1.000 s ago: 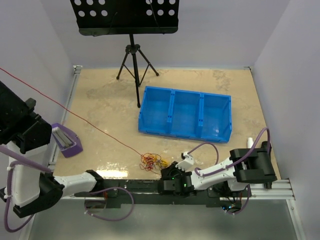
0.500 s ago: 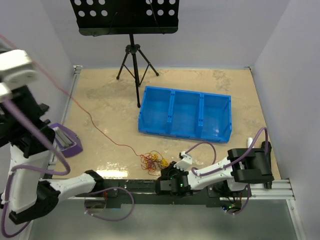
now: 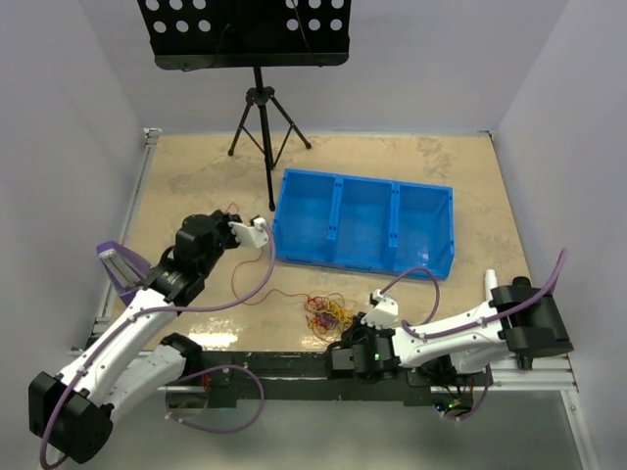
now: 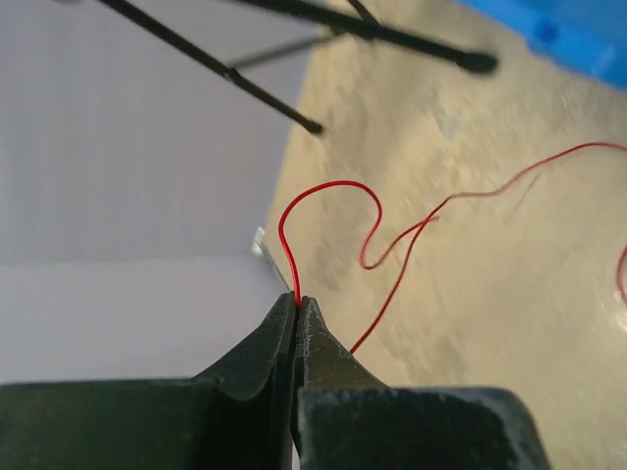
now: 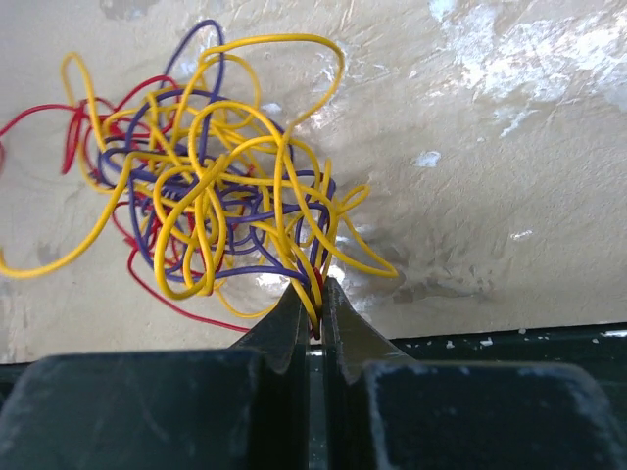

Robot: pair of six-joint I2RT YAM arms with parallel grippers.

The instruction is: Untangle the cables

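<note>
Left wrist view: the left gripper (image 4: 296,305) was pinched shut on a red wire (image 4: 328,184), held well apart from the tangle (image 5: 220,196) — itself anchored near the front edge of the table (image 5: 509,147) by the right gripper (image 5: 315,299), apparently clamped on yellow strands (image 5: 294,250).

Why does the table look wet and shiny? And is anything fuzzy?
Top view: light glare whitens the table along its near edge. Right wrist view: the same white patches, while the tangle of wires is sharp. Left wrist view: the stand legs and blue bin are blurred; the red wire is sharper.
</note>
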